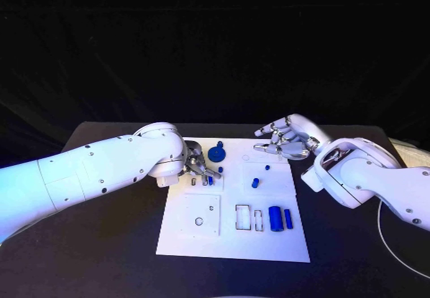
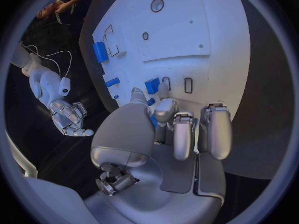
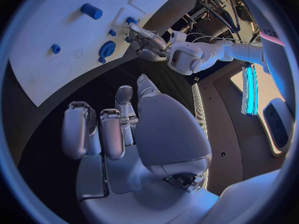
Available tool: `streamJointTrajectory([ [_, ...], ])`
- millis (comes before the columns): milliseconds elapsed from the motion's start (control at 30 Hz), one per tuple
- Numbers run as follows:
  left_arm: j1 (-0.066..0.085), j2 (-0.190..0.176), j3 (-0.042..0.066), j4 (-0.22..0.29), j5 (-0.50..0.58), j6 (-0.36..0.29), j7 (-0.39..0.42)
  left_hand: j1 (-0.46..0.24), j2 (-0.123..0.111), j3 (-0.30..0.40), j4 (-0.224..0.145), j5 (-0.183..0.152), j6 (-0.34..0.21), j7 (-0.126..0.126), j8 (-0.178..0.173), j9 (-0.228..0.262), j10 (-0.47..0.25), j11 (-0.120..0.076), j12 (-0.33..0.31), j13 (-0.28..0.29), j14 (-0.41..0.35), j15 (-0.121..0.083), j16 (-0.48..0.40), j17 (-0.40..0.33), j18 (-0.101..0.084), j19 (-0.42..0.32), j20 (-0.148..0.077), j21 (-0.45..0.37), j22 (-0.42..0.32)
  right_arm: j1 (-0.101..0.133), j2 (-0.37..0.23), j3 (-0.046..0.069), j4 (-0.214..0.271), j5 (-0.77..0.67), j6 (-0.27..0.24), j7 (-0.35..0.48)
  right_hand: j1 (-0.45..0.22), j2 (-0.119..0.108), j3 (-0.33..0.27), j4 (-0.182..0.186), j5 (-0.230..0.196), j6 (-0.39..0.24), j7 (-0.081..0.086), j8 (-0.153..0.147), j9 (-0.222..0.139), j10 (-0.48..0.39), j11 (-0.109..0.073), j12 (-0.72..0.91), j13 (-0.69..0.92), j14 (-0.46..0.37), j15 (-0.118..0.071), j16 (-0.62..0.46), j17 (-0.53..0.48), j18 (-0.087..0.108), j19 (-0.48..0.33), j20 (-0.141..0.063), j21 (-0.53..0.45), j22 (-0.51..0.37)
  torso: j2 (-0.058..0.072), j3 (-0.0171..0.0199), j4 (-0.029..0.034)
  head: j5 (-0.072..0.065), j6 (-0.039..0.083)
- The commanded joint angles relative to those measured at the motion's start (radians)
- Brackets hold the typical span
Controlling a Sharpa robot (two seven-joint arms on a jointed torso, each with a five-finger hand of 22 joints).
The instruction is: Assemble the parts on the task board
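The white task board (image 1: pixel 233 239) lies in the middle of the black table. My left hand (image 1: pixel 199 162) hangs over its far left part, fingers pointing down. In the left wrist view a sliver of the blue gear-like part (image 2: pixel 154 120) on the board shows between thumb and finger. Just beyond the fingertips a blue block (image 2: pixel 152 86) stands on the board (image 1: pixel 209 180), with two narrow bare slots (image 2: pixel 188 84) beside it. My right hand (image 1: pixel 285 138) hovers at the board's far right corner, fingers half curled and holding nothing; the same hand (image 3: pixel 124 129).
On the board are a blue gear-like part (image 1: pixel 218 151), a blue peg (image 1: pixel 255 182), small blue studs (image 1: pixel 267 167) and two blue cylinders (image 1: pixel 276 218) at the near right. A white cable (image 1: pixel 394 248) lies on the table at the right.
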Motion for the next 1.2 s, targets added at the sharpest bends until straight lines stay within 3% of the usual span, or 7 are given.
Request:
streamJointTrajectory([
  [33,0.002,0.005,0.001,-0.002,-0.009,0.029,-0.06,0.018,0.006,0.003,-0.007,-0.001,-0.009,-0.001,0.008,0.009,0.007,-0.004,0.005,0.003,0.105,-0.008,0.003,0.263,-0.01,0.015,-0.003,0.007,0.046,0.0,0.003,0.0,-0.001,-0.006,0.019,-0.004,-0.008,0.002,-0.008,0.0,0.005,0.008,-0.001,0.002,0.0,-0.005,0.001,-0.007,-0.001,0.06,-0.005,-0.004,0.081,0.006,-0.004,-0.005,-0.004,-0.001,0.0,-0.0004,-0.0002,0.001,-0.002],
  [567,0.001,0.019,0.001,-0.021,-0.009,0.033,-0.061,0.117,0.052,0.066,-0.027,0.023,-0.032,-0.004,0.034,0.057,0.011,-0.007,0.01,0.012,0.105,-0.01,0.003,0.263,-0.011,0.017,-0.004,0.012,0.057,0.0,0.008,-0.001,-0.005,-0.005,0.035,-0.012,-0.01,0.004,-0.01,0.002,0.007,0.009,-0.002,0.002,0.0,-0.006,0.0,-0.009,-0.003,0.059,-0.005,-0.006,0.077,0.006,-0.004,-0.005,-0.005,-0.002,0.0,-0.0002,-0.0006,-0.001,-0.008],
  [833,0.001,0.019,0.0,-0.024,-0.006,0.026,-0.055,0.276,0.079,0.201,-0.108,0.038,-0.067,-0.015,0.018,0.065,-0.003,-0.018,-0.008,0.002,0.105,-0.021,0.003,0.263,-0.01,0.014,-0.013,0.009,0.055,0.0,0.008,-0.002,-0.007,-0.002,0.042,-0.017,-0.011,0.005,-0.01,0.002,0.007,0.01,-0.002,0.002,0.0,-0.007,0.0,-0.011,-0.005,0.058,-0.005,-0.01,0.072,0.006,-0.006,-0.005,-0.007,-0.005,-0.001,0.0006,0.0006,-0.002,-0.011],
  [1000,0.001,0.014,0.0,-0.022,0.006,0.032,-0.049,0.334,0.018,0.35,-0.135,0.099,-0.083,-0.004,-0.007,0.063,-0.014,-0.011,-0.032,-0.013,0.105,-0.016,0.003,0.263,-0.01,0.012,-0.012,0.009,0.056,-0.001,0.01,-0.003,-0.009,-0.002,0.047,-0.019,-0.01,0.006,-0.011,0.002,0.01,0.011,-0.002,0.002,0.0,-0.006,0.0,-0.009,-0.005,0.058,-0.005,-0.01,0.072,0.006,-0.006,-0.005,-0.007,-0.005,0.0,0.0012,0.001,-0.002,-0.013],
  [1067,0.001,0.013,0.0,-0.019,0.008,0.034,-0.047,0.301,-0.069,0.531,-0.116,0.1,-0.079,0.003,-0.014,0.072,-0.009,0.001,-0.042,-0.019,0.105,-0.019,0.003,0.263,-0.01,0.011,-0.004,0.008,0.058,-0.001,0.011,-0.003,-0.01,-0.002,0.049,-0.019,-0.01,0.006,-0.011,0.002,0.01,0.011,-0.002,0.002,0.0,-0.006,0.0,-0.009,-0.005,0.058,-0.005,-0.01,0.072,0.006,-0.006,-0.005,-0.007,-0.005,-0.001,0.0012,0.0002,-0.001,-0.013],
  [1100,0.001,0.011,0.0,-0.018,0.009,0.035,-0.047,0.247,-0.136,0.684,-0.098,0.095,-0.073,-0.003,-0.01,0.086,-0.004,0.015,-0.043,-0.019,0.105,-0.005,0.003,0.263,-0.008,0.011,-0.01,0.008,0.06,-0.001,0.011,-0.003,-0.01,-0.002,0.049,-0.019,-0.01,0.006,-0.011,0.002,0.01,0.011,-0.002,0.002,0.0,-0.006,0.0,-0.009,-0.005,0.058,-0.005,-0.01,0.072,0.006,-0.006,-0.005,-0.007,-0.005,-0.001,0.0013,0.0003,-0.001,-0.013],
  [1200,0.001,0.008,0.0,-0.014,0.01,0.038,-0.045,0.208,-0.185,0.801,-0.119,0.094,-0.076,0.003,0.0,0.105,-0.001,-0.001,-0.044,-0.02,0.105,-0.009,0.003,0.263,-0.01,0.012,-0.001,0.008,0.062,-0.001,0.011,-0.003,-0.011,-0.002,0.051,-0.019,-0.01,0.007,-0.011,0.002,0.013,0.012,-0.002,0.003,0.0,-0.006,0.0,-0.009,-0.005,0.058,-0.006,-0.01,0.072,0.006,-0.006,-0.006,-0.007,-0.005,0.0,0.0011,0.0002,-0.001,-0.013],
])
